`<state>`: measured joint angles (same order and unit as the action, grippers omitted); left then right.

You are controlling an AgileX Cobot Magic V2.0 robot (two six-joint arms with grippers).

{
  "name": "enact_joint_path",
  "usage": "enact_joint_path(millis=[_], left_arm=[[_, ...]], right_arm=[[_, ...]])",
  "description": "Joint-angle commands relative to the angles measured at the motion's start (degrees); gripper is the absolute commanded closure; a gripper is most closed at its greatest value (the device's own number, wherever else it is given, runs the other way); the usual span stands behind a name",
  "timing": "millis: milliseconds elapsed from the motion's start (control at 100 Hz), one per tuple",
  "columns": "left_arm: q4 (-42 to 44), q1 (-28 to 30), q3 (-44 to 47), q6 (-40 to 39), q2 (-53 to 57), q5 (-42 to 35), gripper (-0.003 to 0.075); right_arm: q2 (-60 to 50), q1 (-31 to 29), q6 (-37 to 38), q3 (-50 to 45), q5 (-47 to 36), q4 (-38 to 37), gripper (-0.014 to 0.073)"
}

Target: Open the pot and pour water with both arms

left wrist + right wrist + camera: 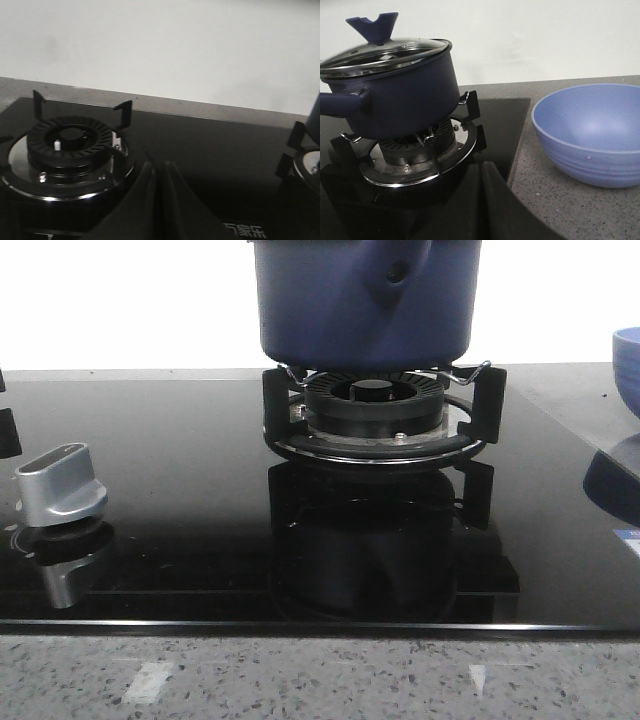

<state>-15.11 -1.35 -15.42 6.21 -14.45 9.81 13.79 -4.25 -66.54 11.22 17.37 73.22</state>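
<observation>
The dark-blue pot (366,302) sits on the gas burner (377,408) at the far middle of the black glass hob (180,510), its glass lid (380,52) on and its handle (385,275) pointing toward the near side. A blue bowl (592,132) stands on the counter just right of the hob, and a silver knob (60,483) sits near the left. The left gripper (159,172) hovers over the hob beside a second, bare burner (67,145) and the right gripper (480,172) near the pot, both with fingers pressed together, holding nothing.

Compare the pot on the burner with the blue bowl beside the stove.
The pot is dark navy with straight sides; the bowl is lighter blue and rounded. The pot carries a glass lid with a knob; the bowl is open and looks empty. The pot sits on the burner grate; the bowl rests on the speckled counter. Both are blue and upright.
</observation>
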Motion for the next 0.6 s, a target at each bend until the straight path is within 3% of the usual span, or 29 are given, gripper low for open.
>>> enact_joint_path(millis=[0,360,590], left_arm=[[9.05,-1.1,1.11,-7.88,2.07,-7.04,0.0741],[14.04,-2.14,17.07,-7.88,16.37,-9.81,0.0741],[13.12,-2.44,17.36,-7.88,16.26,-3.8,0.0741]], right_arm=[[0.35,0.05,-0.79,1.47,-1.52,1.38,0.0661],[0.35,0.05,-0.79,1.47,-1.52,1.38,0.0661],[0.35,0.05,-0.79,1.47,-1.47,1.38,0.0661]])
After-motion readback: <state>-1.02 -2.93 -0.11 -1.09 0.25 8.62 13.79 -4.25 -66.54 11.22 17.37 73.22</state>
